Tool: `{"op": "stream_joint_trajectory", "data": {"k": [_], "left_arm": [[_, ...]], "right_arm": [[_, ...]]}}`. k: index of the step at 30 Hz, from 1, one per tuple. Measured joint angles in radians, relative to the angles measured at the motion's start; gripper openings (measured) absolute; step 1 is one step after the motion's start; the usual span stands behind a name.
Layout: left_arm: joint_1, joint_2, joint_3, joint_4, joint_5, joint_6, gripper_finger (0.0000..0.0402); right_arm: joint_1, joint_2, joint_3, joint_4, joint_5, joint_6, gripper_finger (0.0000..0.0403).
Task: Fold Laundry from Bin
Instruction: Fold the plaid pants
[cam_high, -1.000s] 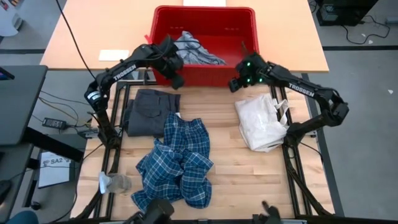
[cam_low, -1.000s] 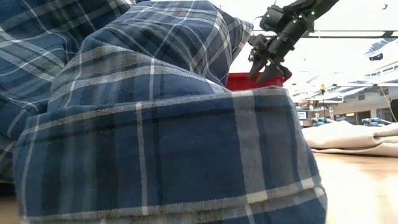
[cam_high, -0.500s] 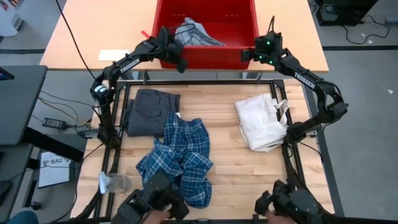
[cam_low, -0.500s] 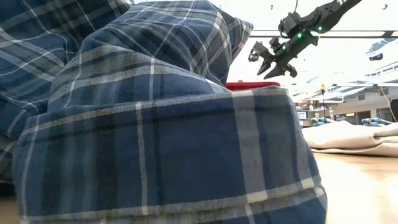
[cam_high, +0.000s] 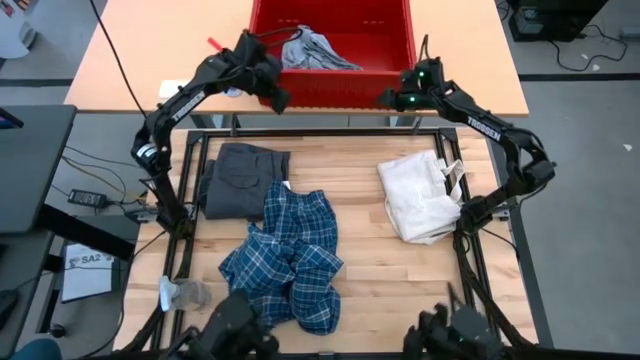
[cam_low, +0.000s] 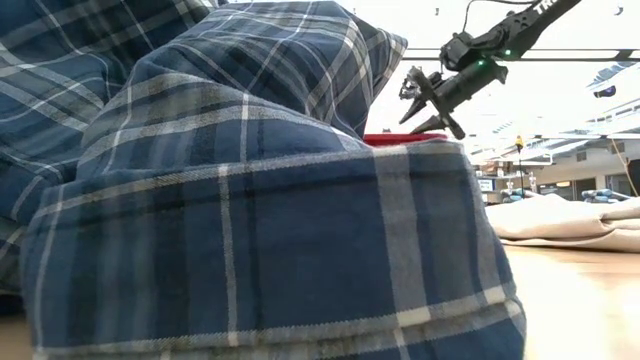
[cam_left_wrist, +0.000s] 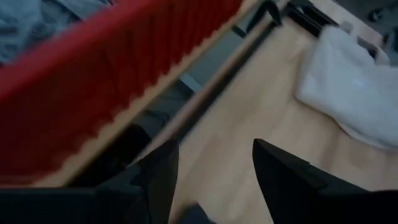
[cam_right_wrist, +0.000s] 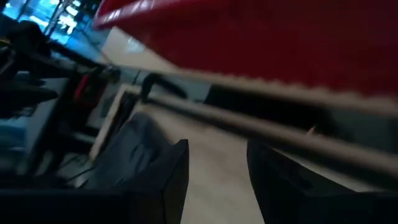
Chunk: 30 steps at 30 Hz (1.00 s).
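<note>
Hovering at the bin's (cam_high: 335, 92) near wall, my left gripper (cam_high: 277, 98) and right gripper (cam_high: 388, 99) are both spread, empty. Light grey piece (cam_high: 310, 52) inside looks limp, light; I'd pinch a raised fold.

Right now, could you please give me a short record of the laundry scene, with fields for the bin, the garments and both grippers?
bin: bright red plastic tub at the table's far edge, holding a light grey garment
on table: blue-and-white plaid shirt, crumpled; dark grey shorts, folded
other: white fabric bag
left gripper: open, empty, near tub's front left corner
right gripper: open, empty, near tub's front right corner
</note>
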Motion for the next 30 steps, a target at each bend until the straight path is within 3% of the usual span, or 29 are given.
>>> {"op": "stream_joint_trajectory", "data": {"k": [8,12,17,24,30], "left_arm": [[-0.125,-0.053,0.001,-0.286,-0.007,-0.085,0.0211],[-0.232,-0.055,0.001,-0.408,-0.037,-0.147,0.0211],[-0.413,-0.055,0.001,-0.462,-0.183,-0.247,0.0211],[-0.645,-0.056,0.001,-0.475,-0.269,-0.454,0.0211],[-0.782,-0.058,-0.015,-0.523,-0.269,-0.627,0.0211]], "right_arm": [[0.248,0.000,-0.001,-0.091,-0.077,0.000,0.0169],[0.383,0.000,-0.001,-0.172,0.005,-0.024,0.0169],[0.511,0.000,-0.058,-0.172,0.063,0.026,0.0169],[0.607,0.050,-0.193,0.014,0.123,0.056,0.0174],[0.654,0.175,-0.239,0.222,0.162,0.083,0.0225]]}}
